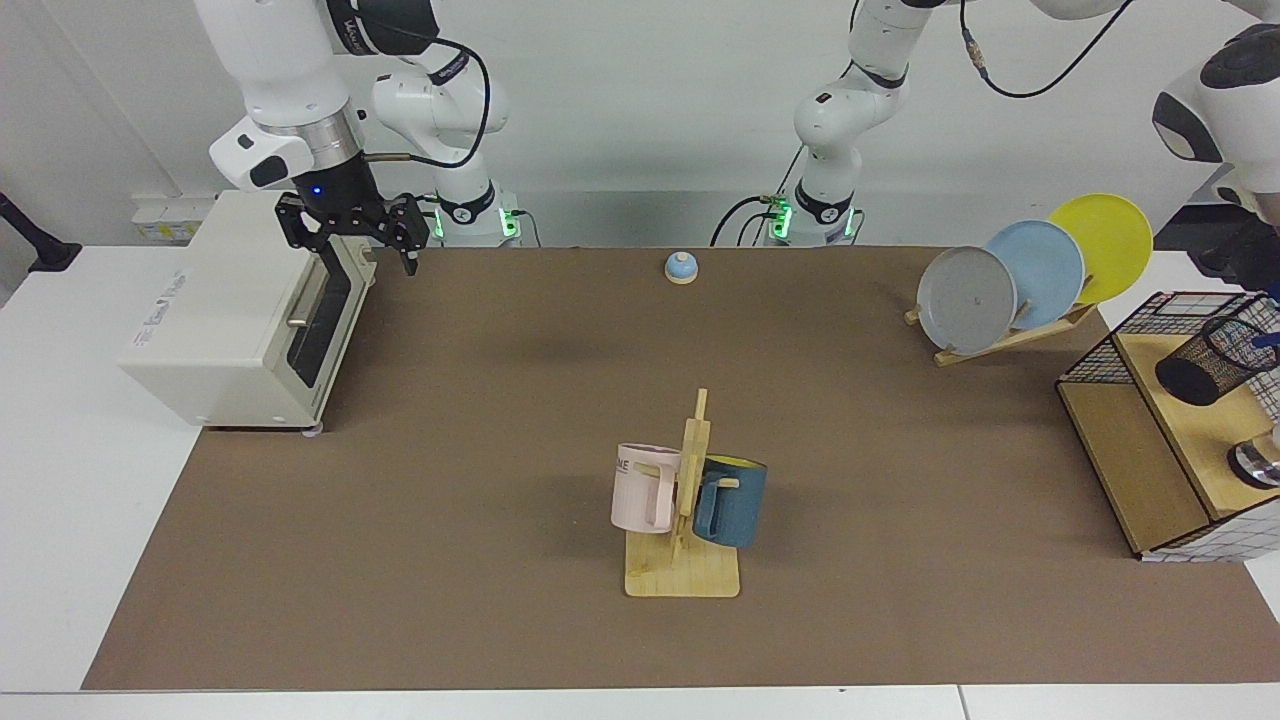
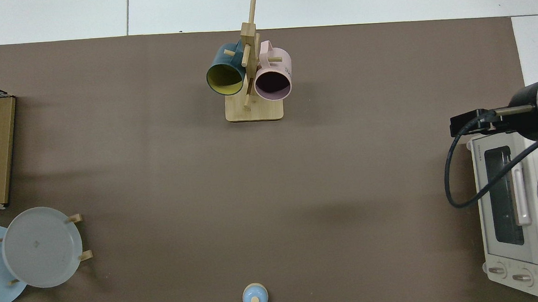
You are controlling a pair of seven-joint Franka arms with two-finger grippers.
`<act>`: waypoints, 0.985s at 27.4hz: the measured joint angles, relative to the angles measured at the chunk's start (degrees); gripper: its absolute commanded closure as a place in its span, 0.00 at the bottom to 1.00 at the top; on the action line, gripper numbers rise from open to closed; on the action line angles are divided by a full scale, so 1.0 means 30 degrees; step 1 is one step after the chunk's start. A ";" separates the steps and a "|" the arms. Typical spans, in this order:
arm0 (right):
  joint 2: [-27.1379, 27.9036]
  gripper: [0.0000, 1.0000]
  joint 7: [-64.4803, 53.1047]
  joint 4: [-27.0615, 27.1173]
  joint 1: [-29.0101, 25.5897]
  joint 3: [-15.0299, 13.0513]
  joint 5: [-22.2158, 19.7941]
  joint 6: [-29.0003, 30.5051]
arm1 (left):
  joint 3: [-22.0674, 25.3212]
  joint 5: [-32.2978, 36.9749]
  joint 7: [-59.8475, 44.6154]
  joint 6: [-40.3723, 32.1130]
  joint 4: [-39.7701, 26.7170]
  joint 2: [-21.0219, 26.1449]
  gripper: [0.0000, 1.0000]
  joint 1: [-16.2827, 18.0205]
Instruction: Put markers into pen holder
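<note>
Looking for the slim white marker with the blue end: where is it?

Only a blue tip of the marker [image 1: 1264, 340] shows, at the mouth of the small black wire-mesh pen holder [image 1: 1215, 358] on the wooden shelf of the wire-grid basket [image 1: 1105, 350]. The left gripper [image 1: 1245, 262] hangs just above it. Whether it is clamped or has let go, I cannot tell.

How should it finish?

I would release with the barrel well inside the rim, then lift straight up, so the light holder is not tipped.

Anything in the way?

The basket's wire wall and the leaning yellow plate [image 1: 1100, 245] are near. The right gripper [image 1: 352, 228], jaws apart, waits over the white toaster oven [image 1: 215, 320], well apart from all this.
</note>
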 measured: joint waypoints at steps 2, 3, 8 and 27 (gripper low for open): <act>0.0000 0.00 0.0000 0.0000 0.0000 0.0000 0.0000 0.0000 | -0.0001 0.0000 0.0022 0.0095 0.0031 0.0034 1.00 0.0148; 0.0000 0.00 0.0000 0.0000 0.0000 0.0000 0.0000 0.0000 | -0.0002 0.0000 0.0059 0.0115 0.0031 0.0045 1.00 0.0197; 0.0000 0.00 0.0000 0.0000 -0.0001 0.0001 0.0000 0.0000 | -0.0001 -0.0223 0.0437 0.0077 -0.0003 0.0160 1.00 0.0239; 0.0000 0.00 0.0000 0.0000 -0.0001 0.0001 0.0000 0.0000 | -0.0048 -0.1868 0.0793 -0.0107 -0.1530 0.0443 0.00 0.0616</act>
